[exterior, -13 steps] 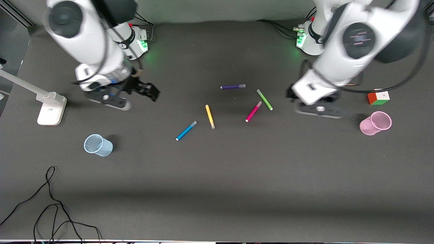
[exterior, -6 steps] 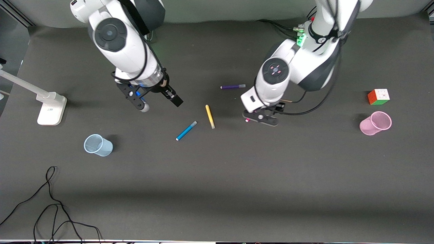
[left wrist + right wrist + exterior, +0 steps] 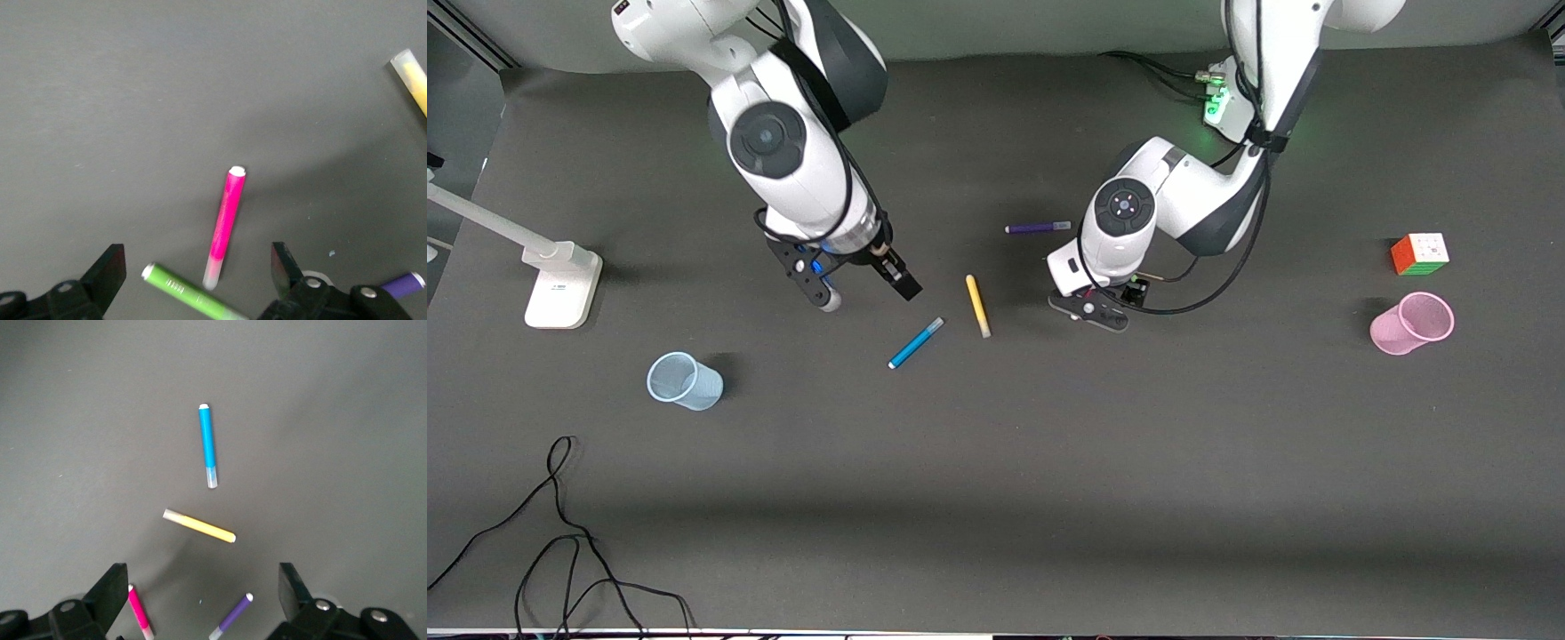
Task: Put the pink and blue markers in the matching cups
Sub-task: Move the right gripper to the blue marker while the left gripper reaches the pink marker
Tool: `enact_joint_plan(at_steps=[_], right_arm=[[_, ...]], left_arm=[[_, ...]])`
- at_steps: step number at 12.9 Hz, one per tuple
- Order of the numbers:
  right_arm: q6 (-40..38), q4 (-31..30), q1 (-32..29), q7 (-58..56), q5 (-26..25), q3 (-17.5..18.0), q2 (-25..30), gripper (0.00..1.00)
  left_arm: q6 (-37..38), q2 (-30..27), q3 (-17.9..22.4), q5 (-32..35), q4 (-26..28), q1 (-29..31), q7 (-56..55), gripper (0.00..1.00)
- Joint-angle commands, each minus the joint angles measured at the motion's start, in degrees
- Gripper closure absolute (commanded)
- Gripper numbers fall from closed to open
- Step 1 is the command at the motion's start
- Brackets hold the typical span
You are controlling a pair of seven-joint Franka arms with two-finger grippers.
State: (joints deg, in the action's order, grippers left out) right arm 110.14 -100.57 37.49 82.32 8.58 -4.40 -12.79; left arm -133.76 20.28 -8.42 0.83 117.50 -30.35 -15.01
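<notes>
Hovering with fingers spread wide and empty, the left tool is straddling the pink marker while the right tool, equally spread, is hanging near the blue marker.

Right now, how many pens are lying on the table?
5. Blue pen and yellow pen lie mid-table; purple pen lies farther from the front camera; pink pen and green pen lie under the left gripper, hidden in the front view.
</notes>
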Motion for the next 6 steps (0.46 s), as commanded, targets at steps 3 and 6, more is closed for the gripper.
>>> enact_joint_plan(at_steps=[3, 6], right_arm=[[6.3, -1.8, 0.9, 1.4, 1.0, -0.7, -5.8, 0.00], [11.0, -3.1, 2.6, 1.4, 0.7, -0.9, -9.9, 0.00]], left_arm=[[-14.1, 1.2, 0.5, -0.1, 8.7, -1.5, 0.9, 0.04], [-14.7, 3.7, 0.5, -0.1, 8.9, -1.7, 0.9, 0.07]])
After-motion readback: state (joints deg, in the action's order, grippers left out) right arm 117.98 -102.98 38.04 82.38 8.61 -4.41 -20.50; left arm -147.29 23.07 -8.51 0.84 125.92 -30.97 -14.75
